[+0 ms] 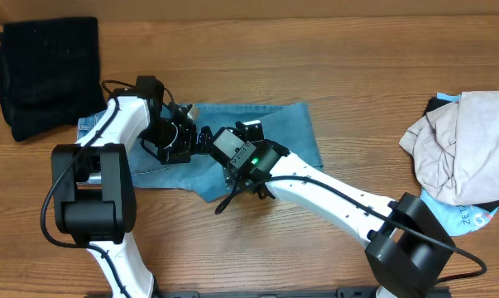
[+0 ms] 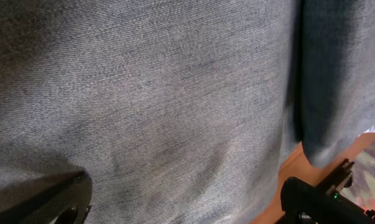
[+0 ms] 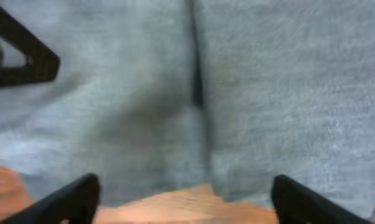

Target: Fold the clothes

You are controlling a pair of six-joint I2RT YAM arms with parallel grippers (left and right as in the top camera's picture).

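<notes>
The two arms rise from the near edge of the wooden table and lean in over its middle. They meet above the jeans, so from overhead they hide a good part of the denim.

The jeans are light blue and lie flat, folded to a broad band across the middle of the table, a little to the left. The near edge has one corner that points toward the robot.

The right gripper hangs low over this near edge. Its two black fingers stand wide apart, and between them are only denim and a strip of bare wood. A dark fold line runs away from it through the cloth.

The left gripper is just beside it, also over the jeans. Its camera shows almost only denim, with one finger in each lower corner. The jaws stand wide and I see no cloth pinched. At the lower right of that view, a black part with a green light stands in the way.

At the right edge, well apart, a beige garment lies crumpled on black cloth and a pale blue printed piece.

In the far left corner lies a folded black garment, close to the end of the jeans.
</notes>
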